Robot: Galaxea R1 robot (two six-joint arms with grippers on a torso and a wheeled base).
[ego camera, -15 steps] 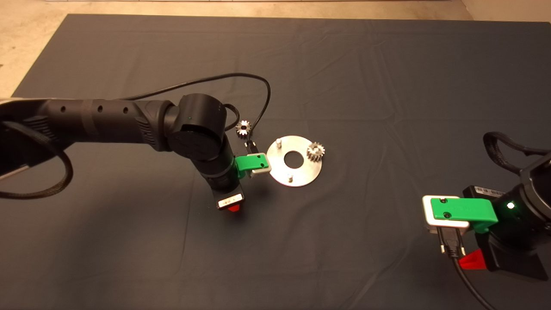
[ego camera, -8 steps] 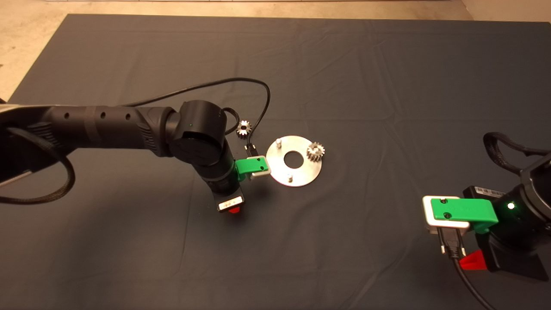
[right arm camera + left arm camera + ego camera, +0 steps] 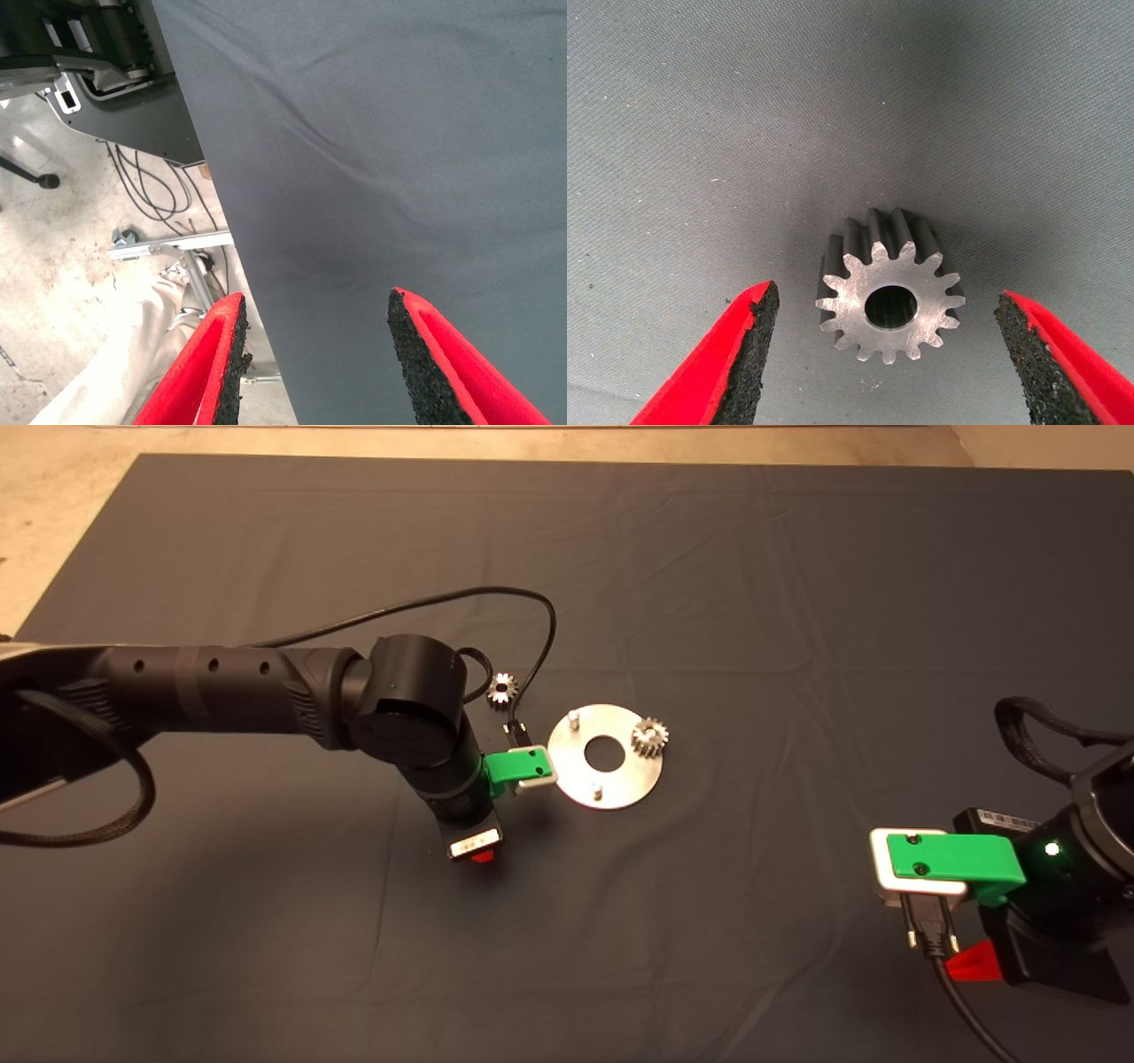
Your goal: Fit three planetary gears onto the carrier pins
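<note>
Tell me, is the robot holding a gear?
No. The left pincer is open around a gear on the mat, not touching it. The right pincer is empty.

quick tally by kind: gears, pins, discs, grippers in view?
Planetary gears: 3 – one on the mat, one on a carrier pin, one between the left gripper's open fingers
Bare carrier pins: 2
Carrier disc: 1
Grippers: 2 – left gripper, right gripper, parked at the mat's edge, slightly open
Total: 8
</note>
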